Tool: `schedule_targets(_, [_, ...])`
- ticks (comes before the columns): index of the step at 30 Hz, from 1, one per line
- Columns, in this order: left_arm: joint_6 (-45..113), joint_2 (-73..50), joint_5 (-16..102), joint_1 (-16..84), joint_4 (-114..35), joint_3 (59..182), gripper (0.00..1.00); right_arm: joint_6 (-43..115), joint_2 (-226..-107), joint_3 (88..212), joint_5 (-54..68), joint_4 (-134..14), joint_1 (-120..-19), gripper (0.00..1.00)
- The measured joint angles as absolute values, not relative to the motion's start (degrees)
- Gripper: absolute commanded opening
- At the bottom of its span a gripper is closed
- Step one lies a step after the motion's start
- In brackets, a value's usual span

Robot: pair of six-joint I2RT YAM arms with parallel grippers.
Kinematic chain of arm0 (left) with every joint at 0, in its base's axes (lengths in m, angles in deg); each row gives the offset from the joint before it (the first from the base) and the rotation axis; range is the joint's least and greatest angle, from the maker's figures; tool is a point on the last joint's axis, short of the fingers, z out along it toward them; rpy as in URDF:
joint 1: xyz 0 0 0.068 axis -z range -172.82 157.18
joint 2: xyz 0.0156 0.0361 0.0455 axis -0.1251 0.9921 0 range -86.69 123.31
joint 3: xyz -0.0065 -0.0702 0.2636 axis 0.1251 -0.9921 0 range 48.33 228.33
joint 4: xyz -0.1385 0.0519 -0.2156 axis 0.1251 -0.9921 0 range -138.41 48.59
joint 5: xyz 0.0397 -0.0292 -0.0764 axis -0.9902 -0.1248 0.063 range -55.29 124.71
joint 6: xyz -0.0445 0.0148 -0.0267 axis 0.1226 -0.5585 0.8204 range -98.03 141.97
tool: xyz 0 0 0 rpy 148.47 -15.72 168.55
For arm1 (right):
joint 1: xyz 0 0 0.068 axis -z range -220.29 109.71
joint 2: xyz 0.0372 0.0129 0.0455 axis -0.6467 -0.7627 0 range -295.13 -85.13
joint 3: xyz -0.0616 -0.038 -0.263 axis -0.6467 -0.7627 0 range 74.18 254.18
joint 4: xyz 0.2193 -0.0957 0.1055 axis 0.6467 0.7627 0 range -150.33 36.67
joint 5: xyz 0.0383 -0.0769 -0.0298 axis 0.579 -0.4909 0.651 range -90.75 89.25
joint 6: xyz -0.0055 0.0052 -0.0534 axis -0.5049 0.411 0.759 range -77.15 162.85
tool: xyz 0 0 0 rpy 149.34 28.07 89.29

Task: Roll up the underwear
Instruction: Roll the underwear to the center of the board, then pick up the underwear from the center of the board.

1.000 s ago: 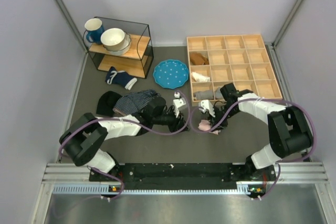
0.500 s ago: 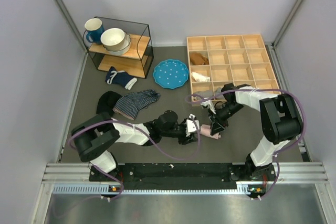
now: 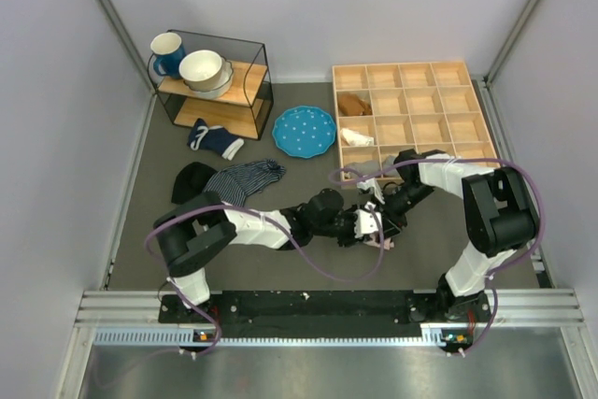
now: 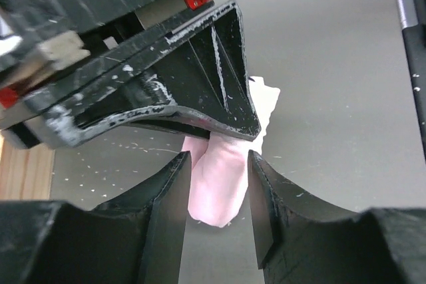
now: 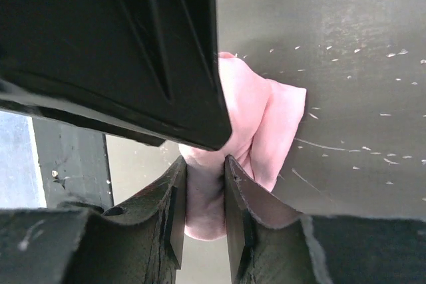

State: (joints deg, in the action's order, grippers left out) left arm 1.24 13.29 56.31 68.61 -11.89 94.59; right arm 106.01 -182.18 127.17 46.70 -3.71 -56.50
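Underwear: the underwear (image 4: 216, 191) lies on the grey table (image 3: 280, 273), well forward of the arm bases and at about 1 o'clock from the midpoint between them. It is bunched into a short pink bundle with a looser flap on its far side, so the roll looks only partly formed.

Left gripper: the left gripper (image 4: 218, 157) comes in from the bundle's 9 o'clock. Its two fingers stand on either side of the rounded end, and the cloth fills the gap between them, so it appears to be closing on that end, probably to keep the turns from springing open.

Right gripper: the right gripper (image 5: 205, 161) reaches in from about 2 o'clock. Its fingers are drawn close together, with a fold of pink cloth nipped between them.

Why both: the two grippers are crowded nose to nose over the same small cloth. Judged from this, one anchors while the other tucks, since soft fabric would slacken if let go.

Risk: the tips could foul each other.

Striped garment: the striped garment (image 3: 245, 179) lies at 10 o'clock from the bundle, apart from it and not involved.

Wooden tray: the wooden tray (image 3: 402, 64) sits at 12 to 1 o'clock beyond the grippers.
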Motion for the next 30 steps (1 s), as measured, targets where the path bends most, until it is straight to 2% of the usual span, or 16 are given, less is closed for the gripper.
schedule_targets(1, [0.83,14.21,55.96,68.77,-12.83,95.53,0.41,106.01,-182.18,127.17,46.7,-3.74,-56.5,0.26])
schedule_targets(2, [0.65,15.04,55.66,68.88,-13.49,96.18,0.34,105.94,-182.18,127.17,46.67,-3.74,-56.5,0.27])
schedule_targets(5, [0.17,17.01,55.13,69.2,-15.61,97.43,0.26,105.61,-182.16,127.13,46.39,-3.95,-56.5,0.29])
schedule_targets(9, [-0.03,17.97,55.07,69.38,-17.64,99.09,0.21,104.89,-181.57,127.1,45.69,-3.98,-56.5,0.36])
schedule_targets(14, [0.0,18.69,54.83,69.42,-18.8,100.16,0.2,103.3,-178.43,127.1,44.99,-4.2,-56.5,0.51])
schedule_targets(20, [0.15,19.19,54.83,69.42,-19.65,101.01,0.19,99.89,-172.52,126.91,44.01,-6.58,-56.5,0.65])
schedule_targets(27, [0.96,19.26,54.76,69.4,-20.09,101.06,0.19,95.58,-175.5,125.49,40.4,-10.14,-56.48,0.65])
schedule_targets(30, [1.11,19.34,55.0,69.23,-20.48,101.1,0.19,94.31,-177.75,125.53,39.55,-10.66,-56.19,0.62])
